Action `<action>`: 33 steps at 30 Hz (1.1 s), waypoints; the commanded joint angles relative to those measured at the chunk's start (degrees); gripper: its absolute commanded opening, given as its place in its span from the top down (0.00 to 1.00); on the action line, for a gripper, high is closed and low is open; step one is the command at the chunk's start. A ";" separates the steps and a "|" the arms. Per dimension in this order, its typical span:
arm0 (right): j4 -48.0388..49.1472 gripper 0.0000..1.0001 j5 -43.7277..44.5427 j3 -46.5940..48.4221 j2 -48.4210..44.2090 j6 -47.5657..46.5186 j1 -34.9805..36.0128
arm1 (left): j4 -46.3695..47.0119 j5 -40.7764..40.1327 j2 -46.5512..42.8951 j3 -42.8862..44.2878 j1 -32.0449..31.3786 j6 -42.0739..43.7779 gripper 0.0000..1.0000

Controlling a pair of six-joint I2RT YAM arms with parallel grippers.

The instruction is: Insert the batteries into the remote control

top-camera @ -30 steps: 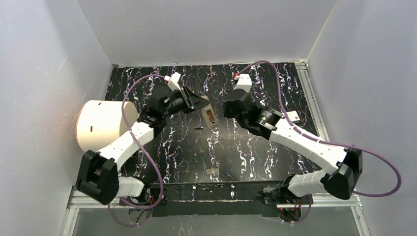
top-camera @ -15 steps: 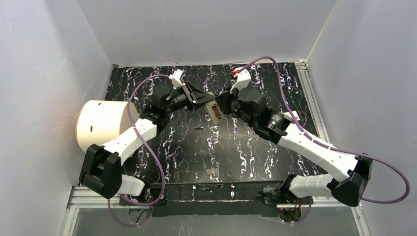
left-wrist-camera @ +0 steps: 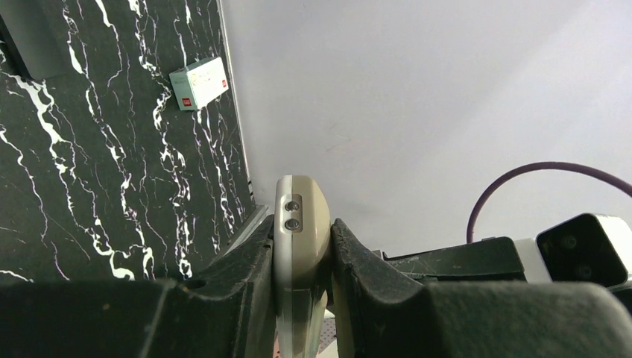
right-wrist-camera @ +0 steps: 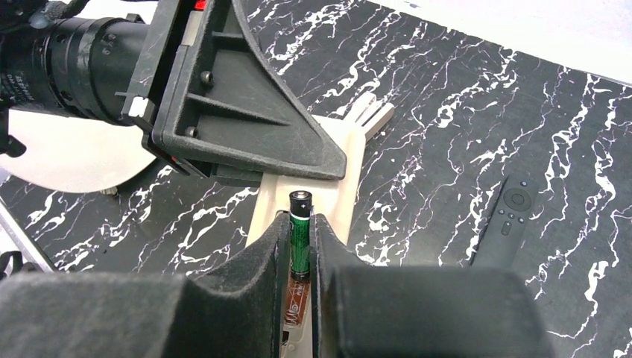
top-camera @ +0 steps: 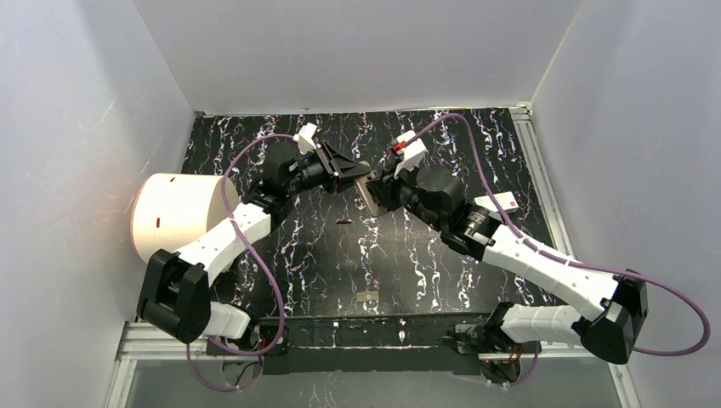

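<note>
Currently right tool (right-wrist-camera: 300, 224) pinches green battery (right-wrist-camera: 299, 242) over open bay (right-wrist-camera: 295, 307) of remote (right-wrist-camera: 347, 173); left tool (left-wrist-camera: 302, 240) grips it.

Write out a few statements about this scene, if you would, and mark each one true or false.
1. The right claw grips a green battery. True.
2. The left claw holds a black remote. False: it holds a beige remote, and the black remote lies on the table.
3. The green battery is held just over the beige remote. True.
4. The white cylinder stands at the table's right edge. False: it stands at the left edge.
</note>
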 commanded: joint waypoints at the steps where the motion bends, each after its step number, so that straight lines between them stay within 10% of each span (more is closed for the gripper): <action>1: 4.73 0.77 -1.16 -1.87 -1.74 -2.67 -0.12 | -0.23 1.68 -1.25 3.07 -0.11 -1.38 1.00; 21: 2.16 0.57 -3.83 -0.37 -3.16 0.70 -0.16 | -3.80 1.27 -2.12 3.77 -0.11 0.79 1.00; 33: 3.03 0.05 3.81 0.91 -6.11 18.52 -0.22 | -4.51 1.60 -3.00 3.07 -0.11 7.40 1.00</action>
